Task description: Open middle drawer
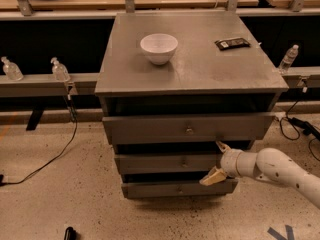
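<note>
Grey cabinet (190,69) with 3 drawers stacked in its front. The middle drawer (165,164) is the 2nd one down, with a small round knob (184,161) at its centre and a dark gap above its front panel. Top drawer (150,129) has the widest front of the cabinet, bottom drawer (170,189) the narrowest.

The gripper (211,163) is at the cabinet's front right, at the right end of the middle drawer. Its 2 fingers are spread wide: 1 by the panel's top edge, 1 by its bottom edge. Contact with the panel cannot be told, and nothing is clamped. The white arm (280,171) comes in from the cabinet's right.

On the cabinet top: a white bowl (159,48) left of centre and a flat black packet (232,43) near the back right corner.
</note>
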